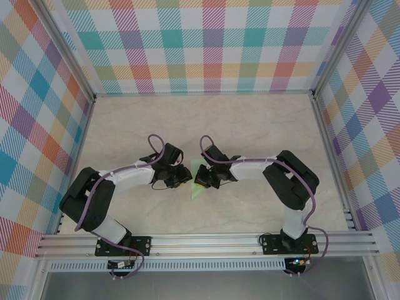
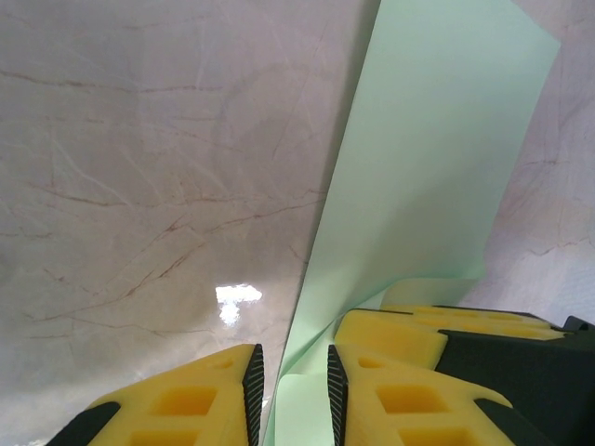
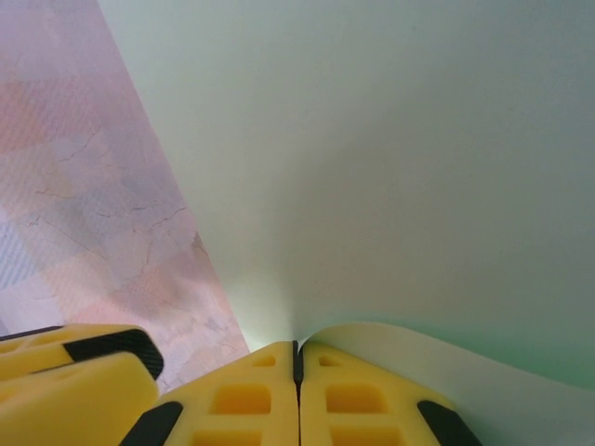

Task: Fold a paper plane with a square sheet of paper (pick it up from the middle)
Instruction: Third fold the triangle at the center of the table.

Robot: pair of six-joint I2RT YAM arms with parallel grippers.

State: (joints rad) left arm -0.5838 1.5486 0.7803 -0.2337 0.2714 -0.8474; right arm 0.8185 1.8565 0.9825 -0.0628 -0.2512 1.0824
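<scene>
The square sheet of paper (image 1: pixel 198 187), pale mint green, lies on the table, lifted and bent only at my two grippers. My right gripper (image 3: pixel 297 358) is shut on it, and the sheet (image 3: pixel 372 167) curls up out of the seam between the pads. My left gripper (image 2: pixel 296 395) stands open by a narrow gap. A fold of the paper (image 2: pixel 437 149) runs through that gap, and the pads do not pinch it. The right gripper's yellow fingers (image 2: pixel 409 330) sit just beside the left ones. From above, the left gripper (image 1: pixel 185 177) and right gripper (image 1: pixel 202 180) nearly touch at mid-table.
The marbled tabletop (image 1: pixel 250 125) lies below the paper. Checked walls (image 1: pixel 212 44) close the back and both sides, and an aluminium rail (image 1: pixel 206 240) runs along the near edge. The left gripper's finger (image 3: pixel 74 381) shows at the lower left of the right wrist view.
</scene>
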